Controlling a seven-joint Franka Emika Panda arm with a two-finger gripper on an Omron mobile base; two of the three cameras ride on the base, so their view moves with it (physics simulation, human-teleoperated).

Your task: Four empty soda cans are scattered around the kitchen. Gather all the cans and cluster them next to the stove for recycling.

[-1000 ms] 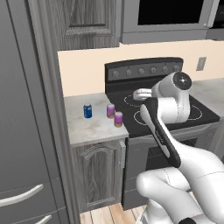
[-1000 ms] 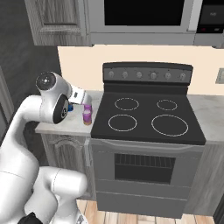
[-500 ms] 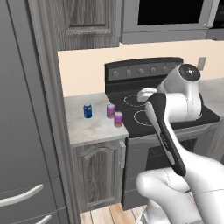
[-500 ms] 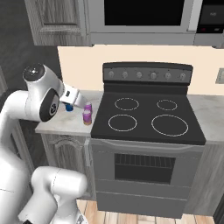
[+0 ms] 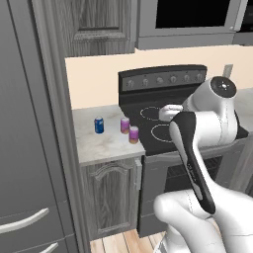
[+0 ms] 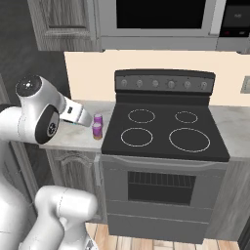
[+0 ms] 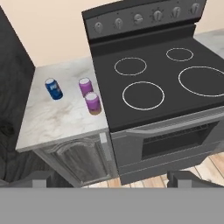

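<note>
Three soda cans stand upright on the marble counter (image 7: pixel 52 120) just left of the stove (image 7: pixel 175 109): a blue one (image 7: pixel 54 89) near the wall and two purple ones (image 7: pixel 85 86) (image 7: pixel 92 103) close to the stove's edge. The left base view shows the blue can (image 5: pixel 99 125) and the purple cans (image 5: pixel 125 125) (image 5: pixel 134 134). In the right base view the purple cans (image 6: pixel 98 118) (image 6: pixel 97 130) stand beside my arm. My gripper (image 7: pixel 114 180) hangs high above the counter's front and the floor. It is open and holds nothing.
A black microwave (image 6: pixel 161 14) hangs over the stove, and grey upper cabinets (image 5: pixel 99 24) hang over the counter. A tall dark grey panel (image 5: pixel 29 148) stands left of the counter. More counter (image 6: pixel 234 127) runs on right of the stove. Plank floor (image 7: pixel 205 168) lies in front.
My arm has swung back, drawing the hand away from the cans. The cans and the stove stay where they were. The jaws stay wide.
</note>
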